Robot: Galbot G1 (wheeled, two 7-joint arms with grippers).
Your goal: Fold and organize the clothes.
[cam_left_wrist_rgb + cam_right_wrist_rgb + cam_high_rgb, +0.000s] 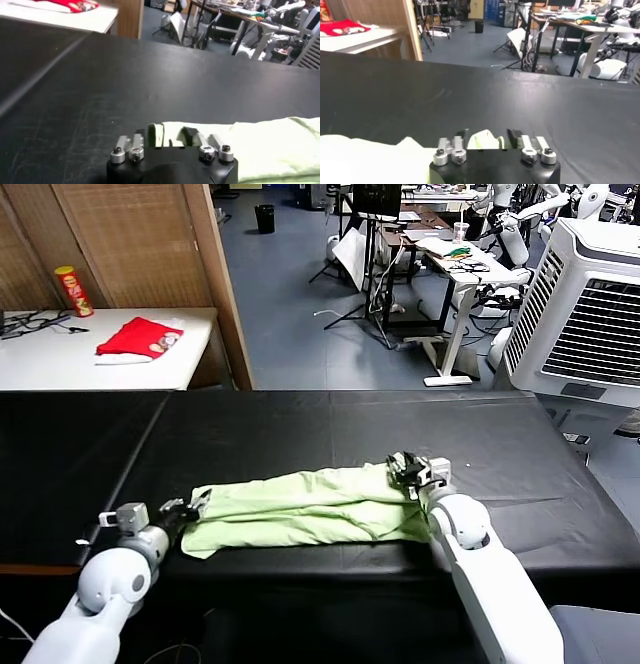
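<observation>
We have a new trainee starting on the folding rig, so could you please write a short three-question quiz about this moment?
1. True or false: the green shirt lies bunched in a long strip on the black table.
2. Which ends of the shirt are the two grippers closing on? A) both at the same end B) one at each end C) neither touches it
3. Fill in: the red garment lies on the ____ side table.

Key
1. True.
2. B: the left gripper is closing on the strip's left end and the right gripper is closing on its right end; each wrist view shows cloth between the fingers.
3. White.
</observation>
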